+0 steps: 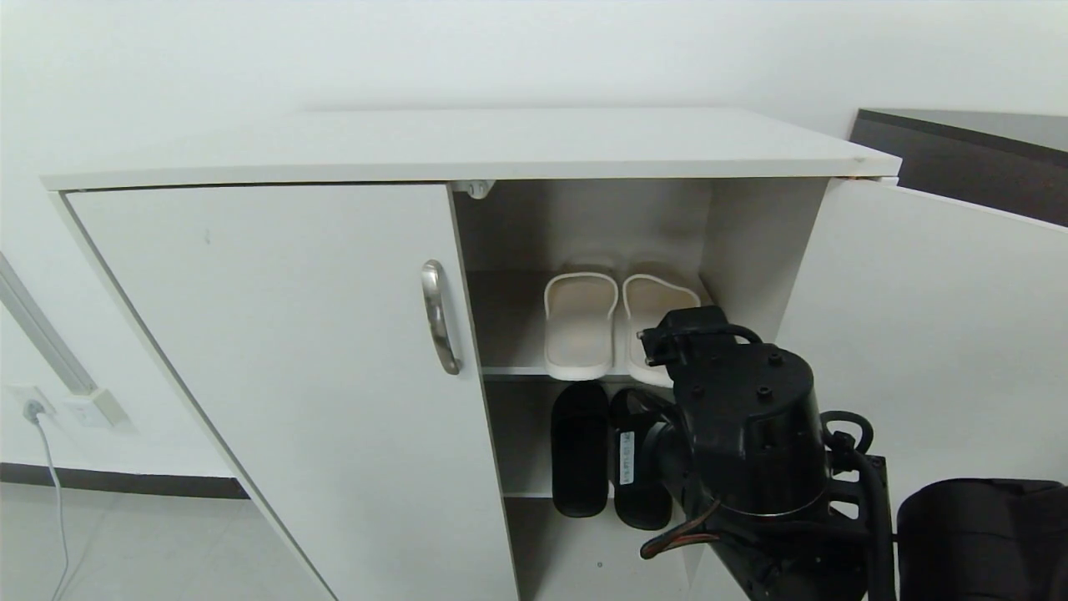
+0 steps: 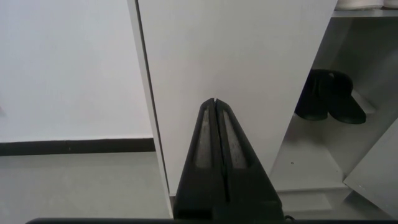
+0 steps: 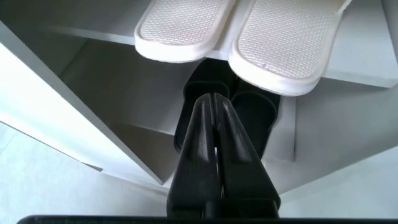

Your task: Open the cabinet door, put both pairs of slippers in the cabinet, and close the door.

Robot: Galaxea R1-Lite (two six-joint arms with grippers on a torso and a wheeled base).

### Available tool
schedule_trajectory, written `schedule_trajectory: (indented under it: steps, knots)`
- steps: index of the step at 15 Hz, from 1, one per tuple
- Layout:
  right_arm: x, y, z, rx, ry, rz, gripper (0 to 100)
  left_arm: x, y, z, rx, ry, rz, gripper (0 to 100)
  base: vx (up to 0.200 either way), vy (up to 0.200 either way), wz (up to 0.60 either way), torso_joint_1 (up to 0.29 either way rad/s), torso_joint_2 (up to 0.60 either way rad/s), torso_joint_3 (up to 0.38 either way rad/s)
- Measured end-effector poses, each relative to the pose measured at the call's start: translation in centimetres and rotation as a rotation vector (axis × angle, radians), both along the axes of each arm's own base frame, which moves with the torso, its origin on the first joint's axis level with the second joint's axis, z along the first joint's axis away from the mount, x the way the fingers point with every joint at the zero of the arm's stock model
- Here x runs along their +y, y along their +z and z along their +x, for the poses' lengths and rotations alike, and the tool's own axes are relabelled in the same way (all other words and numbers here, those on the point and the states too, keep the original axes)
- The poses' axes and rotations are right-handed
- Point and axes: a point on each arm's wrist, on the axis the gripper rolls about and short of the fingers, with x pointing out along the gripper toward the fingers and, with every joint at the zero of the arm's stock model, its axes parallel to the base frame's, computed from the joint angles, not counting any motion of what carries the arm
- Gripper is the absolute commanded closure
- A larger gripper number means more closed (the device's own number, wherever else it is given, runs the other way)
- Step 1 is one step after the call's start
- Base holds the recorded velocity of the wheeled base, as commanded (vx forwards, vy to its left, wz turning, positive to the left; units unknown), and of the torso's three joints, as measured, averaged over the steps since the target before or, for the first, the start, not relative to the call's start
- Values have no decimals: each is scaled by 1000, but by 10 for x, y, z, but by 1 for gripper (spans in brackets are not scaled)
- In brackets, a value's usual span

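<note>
the white cabinet point(image 1: 467, 146) has its right door point(image 1: 926, 334) swung wide open. its left door point(image 1: 275, 351) is closed, with a silver handle point(image 1: 438, 327) near its edge. the white slippers point(image 1: 581, 324) sit side by side on the upper shelf point(image 1: 509, 330). the black slippers point(image 1: 580, 446) sit side by side on the shelf below. the right gripper point(image 3: 214, 96) is in front of the open side, pointing at the black slippers. its jaws are pressed together and hold nothing. the left gripper point(image 2: 214, 101) is down low, in front of the closed door. its jaws are pressed together too, with nothing in them.
</note>
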Motion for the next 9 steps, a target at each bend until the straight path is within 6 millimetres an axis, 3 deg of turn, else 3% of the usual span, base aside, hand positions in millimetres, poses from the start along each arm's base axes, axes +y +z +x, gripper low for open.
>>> schedule_trajectory:
  steps: [9]
  knots:
    - [-1, -7, -2, 19, 24, -22, 100, 0, 0, 0, 0, 0, 1, 100, -200, 0, 0, 2, 0, 4]
